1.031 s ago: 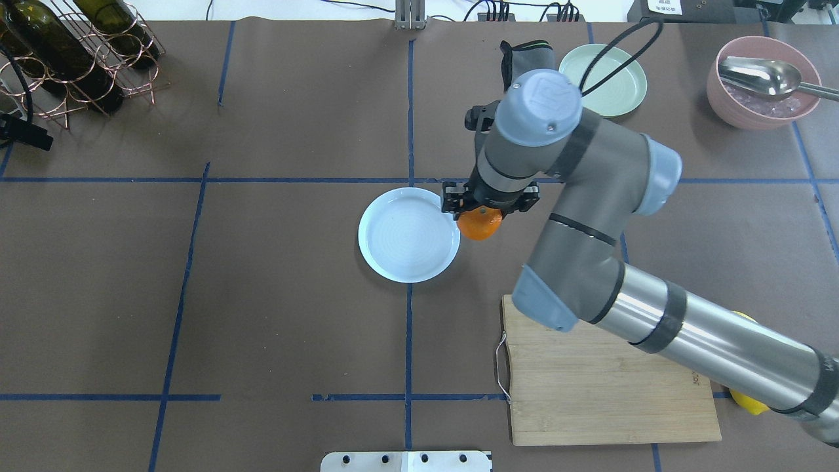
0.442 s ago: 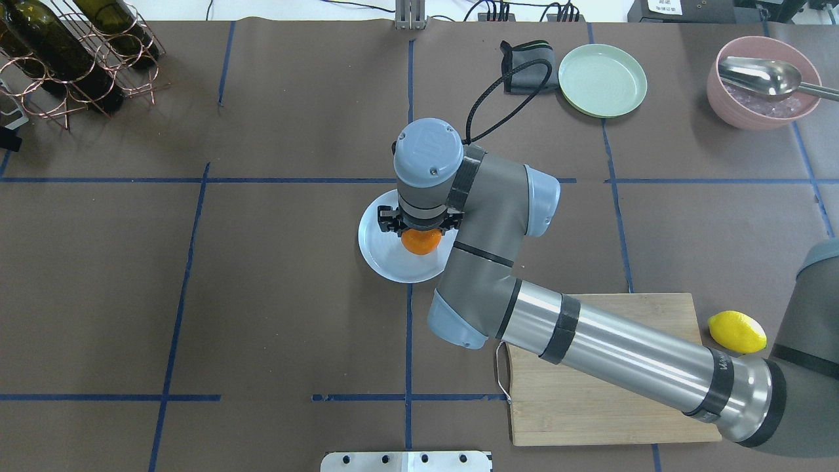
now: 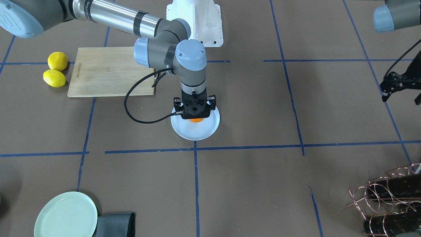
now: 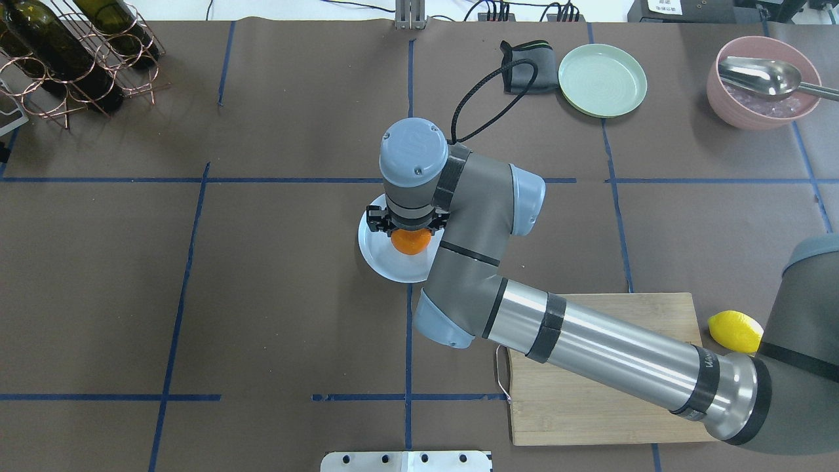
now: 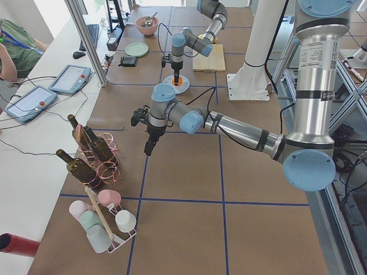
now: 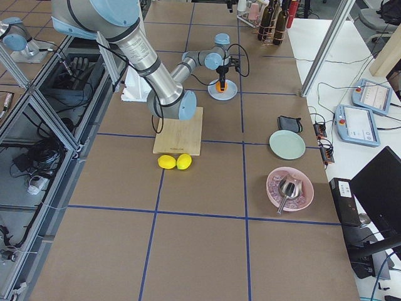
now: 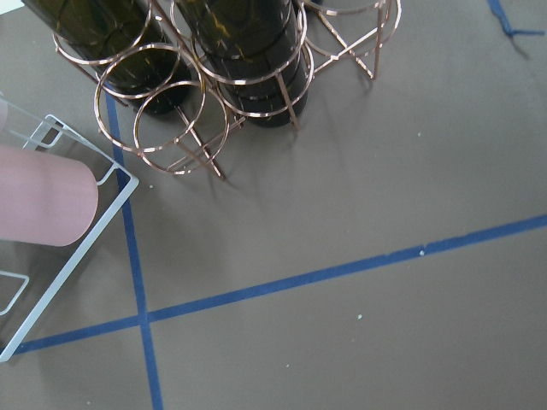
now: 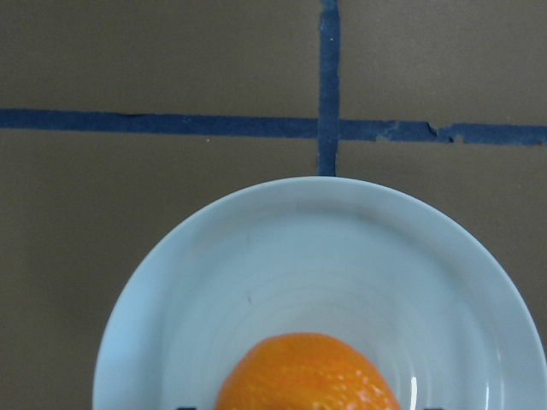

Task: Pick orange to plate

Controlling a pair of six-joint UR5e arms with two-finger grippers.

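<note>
The orange (image 4: 409, 242) is between the fingers of my right gripper (image 4: 408, 231), which is opening to let it go onto the pale bluish-white plate (image 4: 387, 263) at the table's middle. The right wrist view shows the orange (image 8: 306, 376) over the plate (image 8: 214, 273), close to its centre. From the front, the orange (image 3: 196, 120) peeks out under the gripper (image 3: 196, 116) above the plate (image 3: 184, 133). My left gripper (image 5: 147, 150) hovers far off near the wine rack; it is wide open.
A pale green plate (image 4: 602, 80) and a dark cloth (image 4: 524, 65) lie at the back. A pink bowl with a spoon (image 4: 763, 82) stands back right. Under my right arm lies a wooden board (image 4: 609, 419), with two lemons (image 3: 56, 69) beside it. A bottle rack (image 4: 72, 59) fills the back left.
My right gripper carried the orange leftward from beside the plate's right rim to above the plate's middle. The left gripper drew back out of the overhead view's left edge.
</note>
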